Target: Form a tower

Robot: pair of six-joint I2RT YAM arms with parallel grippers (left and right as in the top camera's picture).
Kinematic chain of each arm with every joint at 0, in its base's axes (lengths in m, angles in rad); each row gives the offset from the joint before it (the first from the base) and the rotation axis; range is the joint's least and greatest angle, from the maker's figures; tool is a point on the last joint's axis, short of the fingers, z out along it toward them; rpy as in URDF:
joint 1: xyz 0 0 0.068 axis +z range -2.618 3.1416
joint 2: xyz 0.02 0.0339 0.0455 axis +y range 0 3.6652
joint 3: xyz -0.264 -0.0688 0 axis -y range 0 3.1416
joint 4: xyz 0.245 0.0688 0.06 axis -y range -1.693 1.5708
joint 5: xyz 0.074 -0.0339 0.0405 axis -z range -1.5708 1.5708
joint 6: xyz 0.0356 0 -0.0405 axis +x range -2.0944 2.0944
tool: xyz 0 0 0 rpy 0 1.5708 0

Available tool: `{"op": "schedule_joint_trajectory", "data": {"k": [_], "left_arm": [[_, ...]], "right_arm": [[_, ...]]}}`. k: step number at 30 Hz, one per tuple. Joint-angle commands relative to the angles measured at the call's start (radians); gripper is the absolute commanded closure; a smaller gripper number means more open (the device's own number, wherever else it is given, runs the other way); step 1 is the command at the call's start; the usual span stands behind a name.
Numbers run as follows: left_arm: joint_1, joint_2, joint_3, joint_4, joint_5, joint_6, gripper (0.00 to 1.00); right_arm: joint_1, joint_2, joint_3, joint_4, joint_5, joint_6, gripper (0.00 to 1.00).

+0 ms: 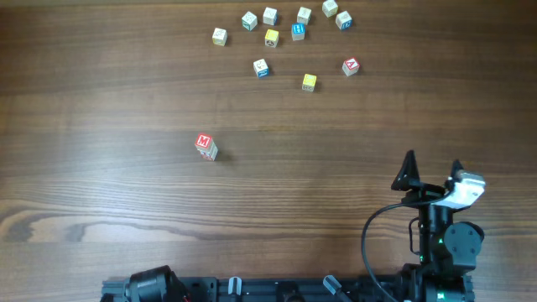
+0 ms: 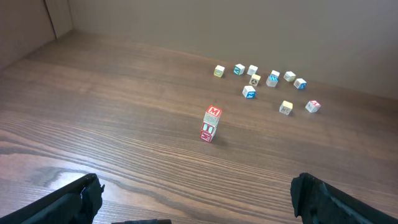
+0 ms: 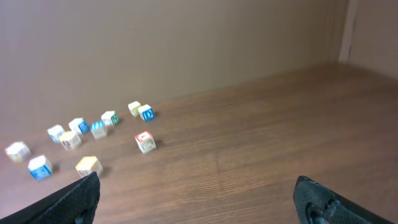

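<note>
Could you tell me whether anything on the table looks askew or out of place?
Nothing stands out: the tower stands upright by itself, and the loose letter cubes lie scattered at the far side, none visibly damaged.

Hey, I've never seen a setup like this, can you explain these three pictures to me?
This is a two-armed robot at a wooden table. One picture looks down from above; the other two come from cameras on the wrists, so the dark shapes in their lower corners are each arm's own fingers. The left gripper and right gripper are open and hold nothing. On the table stands a tower of letter cubes with a red M on top; loose letter cubes lie scattered beyond it.
</note>
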Motion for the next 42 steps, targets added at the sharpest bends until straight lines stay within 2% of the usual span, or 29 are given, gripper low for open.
{"op": "schedule_joint_trajectory", "data": {"k": [1,18,21,24,26,27,29,32,34,36,41,42], "left_arm": [[-0.005,-0.007,-0.001,0.003,0.012,0.012,0.00],[-0.023,-0.007,-0.002,0.014,0.016,0.013,0.00],[-0.092,-0.007,-0.109,0.264,0.053,0.026,0.00],[-0.134,-0.007,-0.430,0.695,0.049,0.220,0.00],[-0.132,-0.007,-0.758,1.071,0.050,0.367,0.00],[-0.132,-0.007,-0.894,1.223,0.050,0.391,0.00],[-0.143,-0.008,-1.075,1.418,0.047,0.391,0.00],[-0.179,-0.008,-1.149,1.427,-0.031,0.385,0.00],[-0.182,-0.008,-1.191,1.437,-0.100,0.315,0.00],[-0.182,-0.008,-1.230,1.449,-0.175,0.181,0.00],[-0.182,-0.008,-1.271,1.503,-0.221,0.151,0.00],[-0.183,-0.008,-1.275,1.512,-0.262,0.073,0.00]], "right_arm": [[0.001,-0.014,-0.001,0.003,-0.043,-0.141,0.00],[0.001,-0.013,-0.001,0.003,-0.043,-0.141,0.00],[0.002,-0.013,-0.001,0.003,-0.043,-0.141,0.00],[0.001,-0.013,-0.001,0.003,-0.043,-0.140,0.00],[0.002,-0.013,-0.001,0.003,-0.043,-0.141,0.00],[0.002,-0.013,-0.001,0.003,-0.043,-0.140,0.00],[0.002,-0.012,-0.001,0.003,-0.043,-0.140,0.00],[0.002,-0.010,-0.001,0.003,-0.043,-0.140,0.00],[0.002,-0.010,-0.001,0.003,-0.043,-0.141,0.00],[0.002,-0.010,-0.001,0.003,-0.043,-0.140,0.00],[0.002,-0.010,-0.001,0.003,-0.043,-0.140,0.00],[0.002,-0.010,-0.001,0.003,-0.043,-0.141,0.00]]}}
